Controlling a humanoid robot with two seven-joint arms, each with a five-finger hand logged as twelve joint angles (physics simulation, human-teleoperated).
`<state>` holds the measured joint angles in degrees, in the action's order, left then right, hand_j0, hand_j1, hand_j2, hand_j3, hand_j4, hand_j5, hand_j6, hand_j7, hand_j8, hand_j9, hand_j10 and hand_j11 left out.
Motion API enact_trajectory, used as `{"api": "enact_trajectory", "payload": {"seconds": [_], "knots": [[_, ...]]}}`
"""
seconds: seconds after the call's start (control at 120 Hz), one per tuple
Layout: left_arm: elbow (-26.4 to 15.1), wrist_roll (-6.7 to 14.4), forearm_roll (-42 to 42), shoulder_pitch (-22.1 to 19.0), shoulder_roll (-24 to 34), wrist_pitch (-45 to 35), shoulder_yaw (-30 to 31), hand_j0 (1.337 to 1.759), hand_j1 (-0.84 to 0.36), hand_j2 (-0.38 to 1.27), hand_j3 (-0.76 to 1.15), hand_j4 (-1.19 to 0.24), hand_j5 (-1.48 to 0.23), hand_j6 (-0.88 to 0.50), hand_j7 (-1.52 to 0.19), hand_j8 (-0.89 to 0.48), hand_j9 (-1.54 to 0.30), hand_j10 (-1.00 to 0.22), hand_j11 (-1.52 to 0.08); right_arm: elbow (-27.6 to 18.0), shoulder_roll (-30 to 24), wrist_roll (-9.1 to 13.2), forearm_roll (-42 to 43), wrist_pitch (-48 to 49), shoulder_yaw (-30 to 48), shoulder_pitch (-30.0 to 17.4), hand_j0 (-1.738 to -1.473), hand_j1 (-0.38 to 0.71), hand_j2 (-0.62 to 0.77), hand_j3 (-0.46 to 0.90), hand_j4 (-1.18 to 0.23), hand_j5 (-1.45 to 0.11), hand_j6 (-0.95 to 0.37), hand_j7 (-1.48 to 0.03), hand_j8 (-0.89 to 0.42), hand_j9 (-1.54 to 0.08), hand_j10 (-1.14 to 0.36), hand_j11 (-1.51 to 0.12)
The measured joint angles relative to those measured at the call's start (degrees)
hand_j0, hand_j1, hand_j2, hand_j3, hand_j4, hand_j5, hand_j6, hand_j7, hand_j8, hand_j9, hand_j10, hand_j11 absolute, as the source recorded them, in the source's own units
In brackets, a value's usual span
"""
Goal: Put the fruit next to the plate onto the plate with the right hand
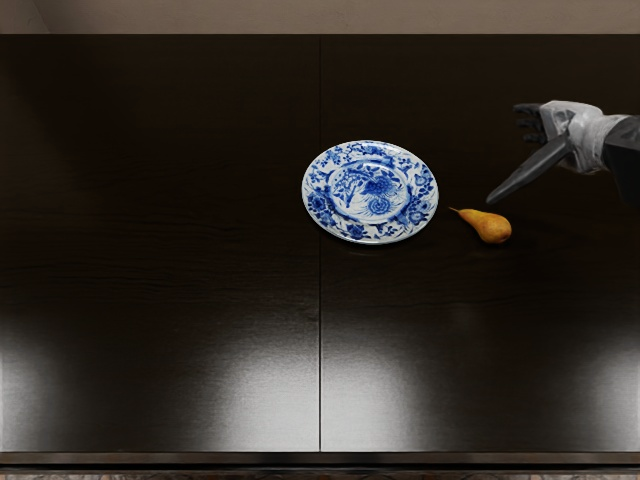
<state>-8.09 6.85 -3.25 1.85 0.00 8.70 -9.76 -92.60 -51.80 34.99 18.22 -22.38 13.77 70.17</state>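
A small orange-brown pear [487,226] lies on its side on the dark table, just right of the plate, stem toward it. The blue-and-white patterned plate [370,191] sits near the table's middle with nothing on it. My right hand [540,150] comes in from the right edge, above and to the right of the pear. Its fingers are spread and hold nothing. One long finger [520,178] slants down toward the pear and stops just short of it. No left arm shows.
The dark glossy table [160,300] has a vertical seam down its middle and bright reflections near the front edge. A pale wall runs along the back.
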Motion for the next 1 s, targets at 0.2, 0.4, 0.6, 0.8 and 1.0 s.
{"api": "enact_trajectory", "payload": {"seconds": [0.2,0.4,0.6,0.8,1.0], "knots": [[0.00,0.00,0.00,0.00,0.00,0.00,0.00,1.658,0.35,0.00,0.00,0.00,0.00,0.00,0.00,0.00,0.00,0.00,0.00,-0.72,1.31,0.01,5.07,-2.46,-5.23,2.06,-1.658,-0.35,0.00,0.00,0.00,0.00,0.00,0.00,0.00,0.00,0.00,0.00],[0.00,0.00,0.00,0.00,0.00,0.00,0.00,1.658,0.35,0.00,0.00,0.00,0.00,0.00,0.00,0.00,0.00,0.00,0.00,-1.04,5.18,0.01,8.18,-7.39,-10.02,2.47,-1.658,-0.35,0.00,0.00,0.00,0.00,0.00,0.00,0.00,0.00,0.00,0.00],[0.00,0.00,0.00,0.00,0.00,0.00,0.00,1.658,0.35,0.00,0.00,0.00,0.00,0.00,0.00,0.00,0.00,0.00,0.00,-0.87,7.62,0.01,11.56,-11.79,-14.10,1.85,-1.658,-0.35,0.00,0.00,0.00,0.00,0.00,0.00,0.00,0.00,0.00,0.00],[0.00,0.00,0.00,0.00,0.00,0.00,0.00,1.658,0.35,0.00,0.00,0.00,0.00,0.00,0.00,0.00,0.00,0.00,0.00,-0.34,8.41,0.01,15.13,-12.51,-16.42,0.91,-1.658,-0.31,0.00,0.00,-0.03,-0.04,-0.03,-0.04,-0.03,-0.04,-0.03,-0.04],[0.00,0.00,0.00,0.00,0.00,0.00,0.00,1.658,0.35,0.00,0.00,0.00,0.00,0.00,0.00,0.00,0.00,0.00,0.00,2.30,11.23,0.01,18.17,-12.62,-16.79,-1.49,-1.658,-0.24,-0.02,0.00,-0.09,-0.12,-0.09,-0.12,-0.09,-0.12,-0.09,-0.12]]}}
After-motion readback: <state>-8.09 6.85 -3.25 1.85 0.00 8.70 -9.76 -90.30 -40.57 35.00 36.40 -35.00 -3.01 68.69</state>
